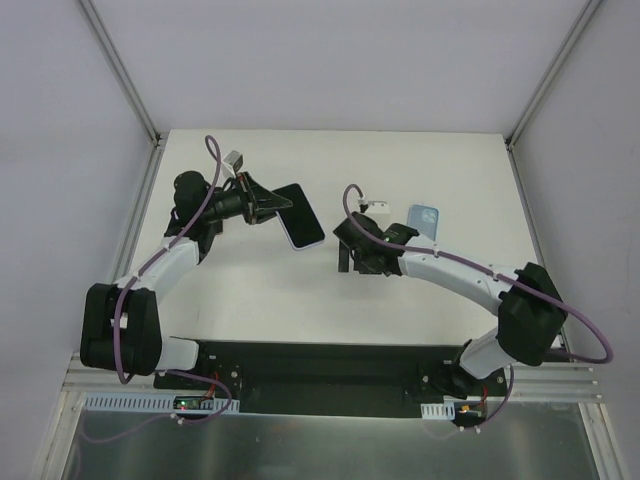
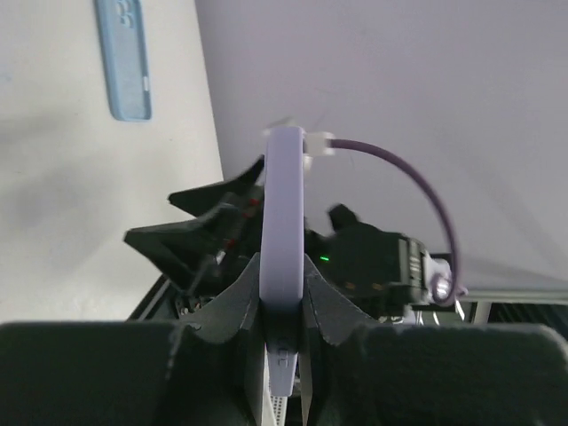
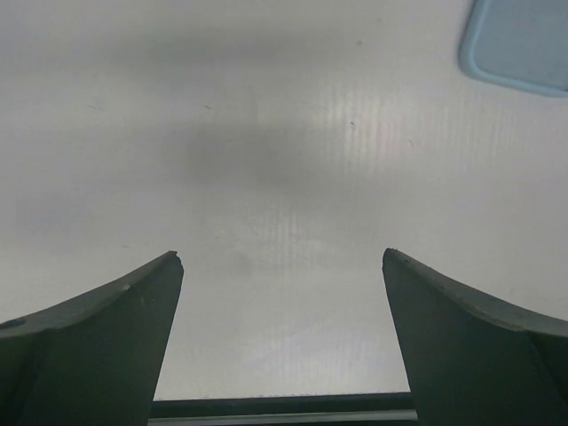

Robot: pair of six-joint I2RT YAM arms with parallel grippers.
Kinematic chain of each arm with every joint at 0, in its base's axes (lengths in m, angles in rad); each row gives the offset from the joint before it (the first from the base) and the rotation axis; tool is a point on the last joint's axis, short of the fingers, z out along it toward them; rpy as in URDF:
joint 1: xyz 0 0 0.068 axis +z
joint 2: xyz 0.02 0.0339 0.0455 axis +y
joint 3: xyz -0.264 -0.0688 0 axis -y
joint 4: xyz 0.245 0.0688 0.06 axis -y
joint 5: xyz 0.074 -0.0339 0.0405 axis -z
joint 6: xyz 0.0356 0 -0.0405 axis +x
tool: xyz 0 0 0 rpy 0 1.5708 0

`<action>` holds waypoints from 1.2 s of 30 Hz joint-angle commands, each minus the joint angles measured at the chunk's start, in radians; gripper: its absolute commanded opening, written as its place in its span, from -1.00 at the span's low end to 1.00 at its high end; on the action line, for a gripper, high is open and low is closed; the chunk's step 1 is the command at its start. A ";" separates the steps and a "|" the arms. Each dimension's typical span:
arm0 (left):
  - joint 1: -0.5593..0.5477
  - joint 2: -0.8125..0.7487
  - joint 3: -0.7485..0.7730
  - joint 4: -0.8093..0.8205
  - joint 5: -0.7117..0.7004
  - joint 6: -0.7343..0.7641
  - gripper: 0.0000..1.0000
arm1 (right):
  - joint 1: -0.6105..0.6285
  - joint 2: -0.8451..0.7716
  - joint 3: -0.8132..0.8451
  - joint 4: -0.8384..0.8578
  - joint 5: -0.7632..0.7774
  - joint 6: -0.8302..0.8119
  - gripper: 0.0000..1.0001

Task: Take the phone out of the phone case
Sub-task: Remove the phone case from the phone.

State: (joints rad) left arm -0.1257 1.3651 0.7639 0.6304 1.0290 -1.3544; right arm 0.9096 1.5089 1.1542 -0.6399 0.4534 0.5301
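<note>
My left gripper (image 1: 283,205) is shut on the lavender phone (image 1: 303,218) and holds it up off the table, screen dark. In the left wrist view the phone (image 2: 282,204) stands edge-on between the fingers (image 2: 229,306) of that gripper (image 2: 282,271). The light blue phone case (image 1: 424,219) lies empty and flat on the table to the right; it also shows in the left wrist view (image 2: 124,58) and as a corner in the right wrist view (image 3: 519,44). My right gripper (image 1: 350,260) is open and empty over bare table (image 3: 282,262), left of the case.
The white table (image 1: 300,300) is walled by white panels with metal frame posts (image 1: 120,70). The black base rail (image 1: 320,365) runs along the near edge. The right arm's forearm (image 1: 450,268) stretches across the right half of the table.
</note>
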 commanded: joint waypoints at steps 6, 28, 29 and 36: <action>-0.002 -0.093 0.048 0.100 0.065 -0.081 -1.00 | -0.038 -0.094 -0.166 0.177 -0.209 -0.001 0.96; -0.002 0.100 0.072 0.709 -0.006 -0.505 -1.00 | -0.310 -0.371 -0.398 1.218 -1.051 0.387 0.87; -0.002 0.100 0.083 0.713 -0.012 -0.514 -1.00 | -0.310 -0.359 -0.407 1.315 -1.058 0.442 0.85; -0.002 0.098 0.117 0.755 -0.032 -0.558 -1.00 | -0.321 -0.250 -0.438 1.678 -1.069 0.628 0.64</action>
State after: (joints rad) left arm -0.1246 1.4807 0.8257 1.2194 1.0367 -1.8473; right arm 0.5983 1.2106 0.7181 0.7094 -0.5755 1.0145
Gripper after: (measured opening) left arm 0.131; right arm 0.850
